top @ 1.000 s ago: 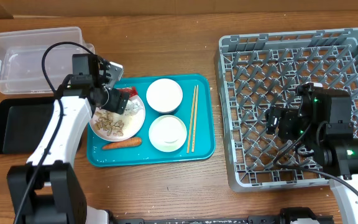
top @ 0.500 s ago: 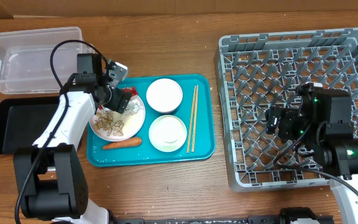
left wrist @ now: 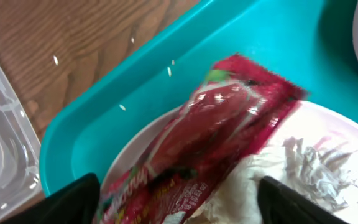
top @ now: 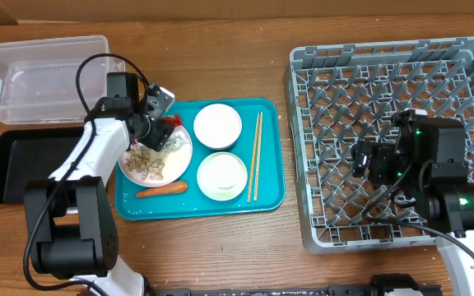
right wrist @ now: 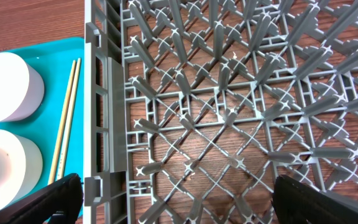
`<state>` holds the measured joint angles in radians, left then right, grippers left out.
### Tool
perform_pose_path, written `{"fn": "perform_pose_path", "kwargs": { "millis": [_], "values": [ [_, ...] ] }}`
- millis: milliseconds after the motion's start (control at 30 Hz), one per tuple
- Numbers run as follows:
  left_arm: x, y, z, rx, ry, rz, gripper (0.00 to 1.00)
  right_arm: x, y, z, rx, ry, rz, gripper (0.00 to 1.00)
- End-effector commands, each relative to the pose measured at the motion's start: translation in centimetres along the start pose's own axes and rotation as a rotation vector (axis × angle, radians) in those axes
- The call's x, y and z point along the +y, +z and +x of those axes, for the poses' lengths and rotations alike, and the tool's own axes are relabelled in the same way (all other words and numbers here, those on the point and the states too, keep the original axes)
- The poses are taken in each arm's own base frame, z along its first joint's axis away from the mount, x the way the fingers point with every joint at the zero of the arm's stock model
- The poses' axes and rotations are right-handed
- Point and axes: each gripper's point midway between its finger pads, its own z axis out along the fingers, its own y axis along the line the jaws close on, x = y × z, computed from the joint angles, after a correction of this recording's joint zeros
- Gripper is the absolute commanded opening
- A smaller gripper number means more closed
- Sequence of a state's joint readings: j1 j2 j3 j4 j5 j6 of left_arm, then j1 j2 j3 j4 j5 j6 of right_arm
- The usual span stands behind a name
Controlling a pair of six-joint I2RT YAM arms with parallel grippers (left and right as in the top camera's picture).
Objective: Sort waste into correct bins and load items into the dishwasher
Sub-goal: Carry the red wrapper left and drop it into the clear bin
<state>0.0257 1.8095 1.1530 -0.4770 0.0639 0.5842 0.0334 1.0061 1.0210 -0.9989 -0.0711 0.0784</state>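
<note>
L gripper (left wrist: pixel 176 186): jaws spread wide either side of red snack wrapper (left wrist: pixel 229 118), not clamped on it. Wrapper lies across plate (left wrist: pixel 347 143) rim, touching paper wad (left wrist: pixel 291 168), on teal tray (left wrist: pixel 278 37). R gripper (right wrist: pixel 176 183): jaws released, nothing held, over grey dish rack (right wrist: pixel 229 93). Clear tub (top: pixel 39 70) & black tray (top: pixel 23 164) lie left of teal tray.

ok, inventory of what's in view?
dish rack: 1, grey, right
clear tub: 1, far left
black tray: 1, left, beside tub
teal tray: 1, centre
plate: 1, white, teal tray's left
bowls: 2, white, tray's middle
chopsticks: 2, wooden, tray's right
carrot: 1, orange, tray
red wrapper: 1, on plate
paper wad: 1, white, on plate
peanut shells: several, beige, on plate
rice grains: few, white, tray
left gripper: jaws open astride wrapper
right gripper: jaws open above rack
</note>
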Motion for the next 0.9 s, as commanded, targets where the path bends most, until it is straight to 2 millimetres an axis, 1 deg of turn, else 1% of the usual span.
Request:
{"fn": "perform_pose_path", "kwargs": {
  "millis": [0,33,67,100,133,167,200,367,467,567,633,767,867],
  "values": [
    [0.1,0.3,-0.9,-0.019,0.030,0.000,0.66,0.2,-0.8,-1.0,-0.035,0.002,-0.006,1.00],
    [0.1,0.3,-0.9,-0.019,0.030,0.000,0.57,0.2,-0.8,-1.0,-0.035,0.002,-0.006,1.00],
    [0.1,0.3,-0.9,-0.017,0.030,-0.002,0.43,0.2,-0.8,-1.0,-0.035,0.002,-0.006,1.00],
    [0.1,0.3,-0.8,-0.015,0.030,-0.004,0.27,0.2,-0.8,-1.0,-0.035,0.002,-0.006,1.00],
    [0.2,0.3,-0.8,-0.012,0.030,-0.010,0.16,0.2,-0.8,-1.0,-0.035,0.002,-0.006,1.00],
    [0.4,0.3,-0.7,-0.006,0.030,-0.019,0.06,0.2,-0.8,-1.0,-0.034,0.002,-0.005,1.00],
    [0.6,0.2,-0.6,0.001,0.029,-0.031,0.04,0.2,-0.8,-1.0,-0.033,0.002,-0.005,1.00],
    [1.6,-0.3,-0.3,0.020,-0.031,-0.084,0.04,0.2,-0.8,-0.9,-0.031,0.003,-0.005,1.00],
    [2.3,-1.2,-0.5,0.013,-0.078,-0.125,0.04,0.2,-0.8,-0.9,-0.032,0.003,-0.005,1.00],
    [3.0,-3.2,-1.4,-0.029,-0.145,-0.157,0.04,0.2,-0.8,-1.0,-0.032,0.003,-0.005,1.00],
    [3.3,-5.0,-2.1,-0.066,-0.188,-0.175,0.04,0.2,-0.8,-1.0,-0.032,0.003,-0.005,1.00],
    [4.1,-8.6,-3.4,-0.144,-0.215,-0.223,0.04,0.2,-0.8,-0.9,-0.032,0.003,-0.005,1.00],
    [6.1,-11.4,-4.0,-0.195,-0.261,-0.338,0.04,0.2,-0.8,-0.9,-0.032,0.003,-0.005,1.00]
  ]
}}
